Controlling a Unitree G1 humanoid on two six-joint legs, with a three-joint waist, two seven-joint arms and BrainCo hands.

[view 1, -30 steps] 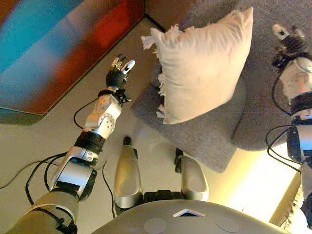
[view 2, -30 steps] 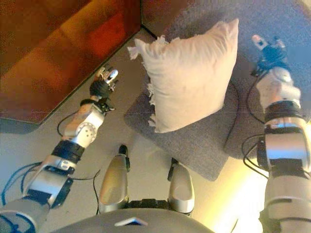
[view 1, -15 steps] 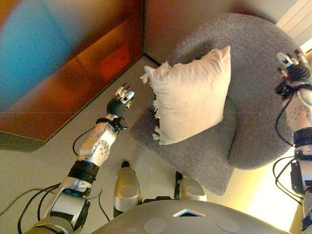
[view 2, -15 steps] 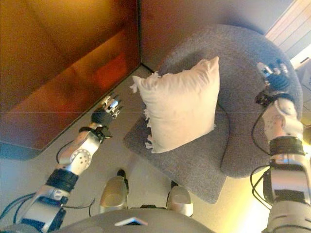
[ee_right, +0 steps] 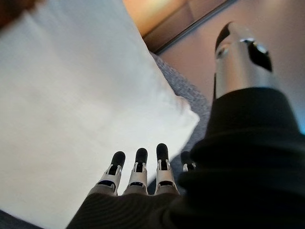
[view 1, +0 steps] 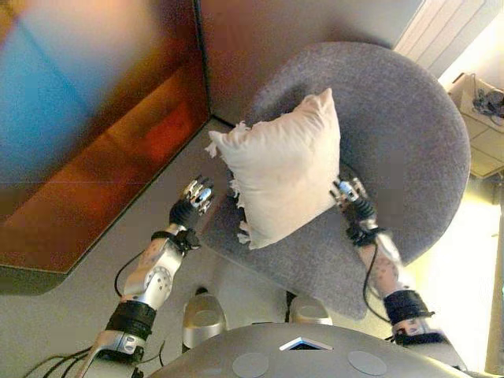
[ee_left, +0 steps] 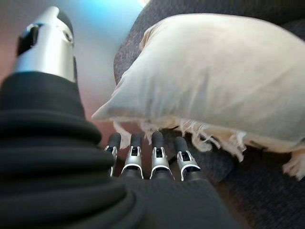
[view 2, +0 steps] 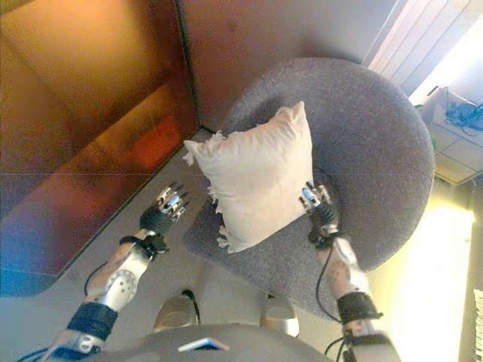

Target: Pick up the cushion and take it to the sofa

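Robot hands, left (view 1: 191, 206) and right (view 1: 352, 201), fingers straight, flanking the cushion (view 1: 279, 176) on the armchair (view 1: 402, 150)

A glossy reddish-brown cabinet (view 1: 94, 157) stood on the pale floor (view 1: 55, 323), its corner edge reaching down toward the floor. Beyond the cabinet rose a brown wall (view 1: 276, 31). Well apart from the cabinet, at the far side, hung white slatted blinds (view 1: 445, 35), with a white shelf unit (view 1: 480, 118) just below them holding dark, indistinct items.
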